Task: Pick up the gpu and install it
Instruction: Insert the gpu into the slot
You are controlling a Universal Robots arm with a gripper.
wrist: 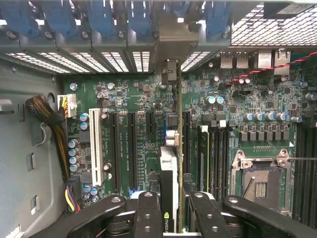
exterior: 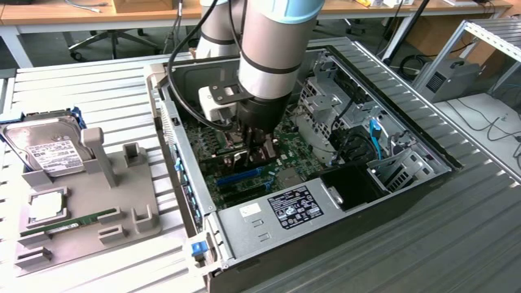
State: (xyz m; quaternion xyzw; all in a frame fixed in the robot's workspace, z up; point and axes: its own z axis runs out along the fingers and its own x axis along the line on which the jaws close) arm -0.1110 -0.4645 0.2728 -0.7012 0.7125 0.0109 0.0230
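My gripper [exterior: 248,154] is down inside the open computer case [exterior: 423,160], just above the green motherboard [wrist: 133,94]. It is shut on the gpu [wrist: 170,171], a thin dark card seen edge-on between the two black fingers [wrist: 148,210]. The card's pale metal bracket [wrist: 171,32] sits at the case's rear slot openings. The card runs lengthwise along the black expansion slots [wrist: 132,148]; whether its lower edge is seated in one is hidden. In the exterior view the gpu [exterior: 230,161] shows as a dark strip under the gripper, close to a blue slot [exterior: 238,178].
At the exterior view's left a grey fixture tray [exterior: 122,201] holds a silver hard drive [exterior: 49,149], a green RAM stick [exterior: 69,223] and a small square part [exterior: 47,204]. The drive cage [exterior: 326,101], cables [exterior: 350,143] and case walls crowd the gripper.
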